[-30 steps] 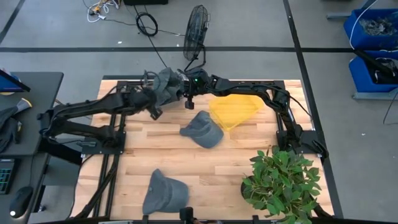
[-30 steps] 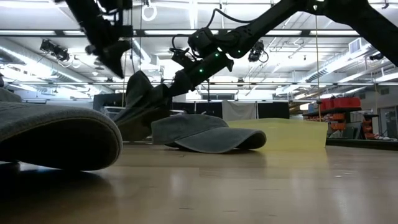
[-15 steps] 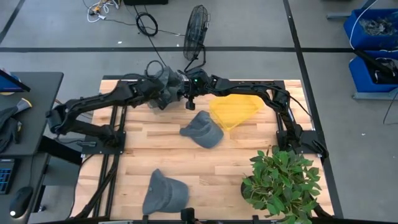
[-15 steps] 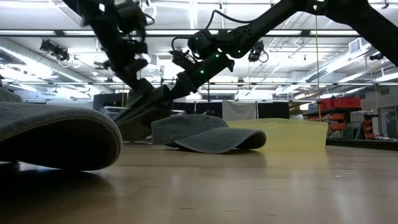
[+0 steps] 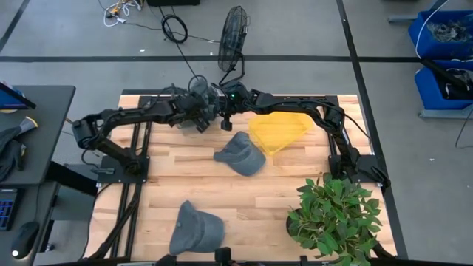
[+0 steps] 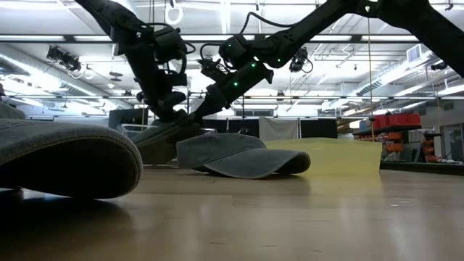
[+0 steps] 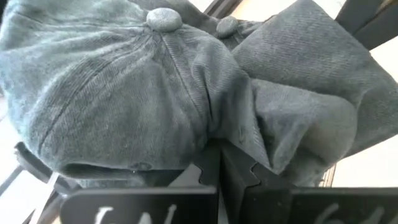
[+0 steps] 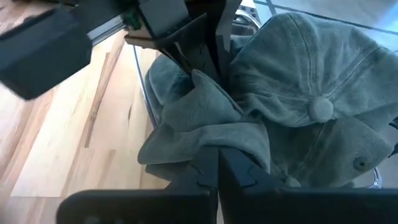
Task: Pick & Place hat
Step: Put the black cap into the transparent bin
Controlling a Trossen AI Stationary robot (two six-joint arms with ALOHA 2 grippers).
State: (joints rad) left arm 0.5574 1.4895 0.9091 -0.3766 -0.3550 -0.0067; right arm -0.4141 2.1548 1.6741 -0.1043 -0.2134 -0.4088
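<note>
Left gripper (image 5: 198, 114) and right gripper (image 5: 216, 106) meet at the counter's (image 5: 295, 185) far edge in the high view, both on a bunched hat (image 5: 198, 93). In the low view that hat (image 6: 161, 136) hangs between them. Both wrist views show each gripper pinched shut on cloth (image 7: 261, 112) (image 8: 205, 118). My guess: two grips could stretch it or snag another hat.

Looking like robotics lab or workshop: standing on taped concrete floor (image 5: 74, 44), showing blue parts bins (image 5: 445, 33), ceiling strip lights (image 6: 65, 40), loose cables (image 5: 174, 28).
</note>
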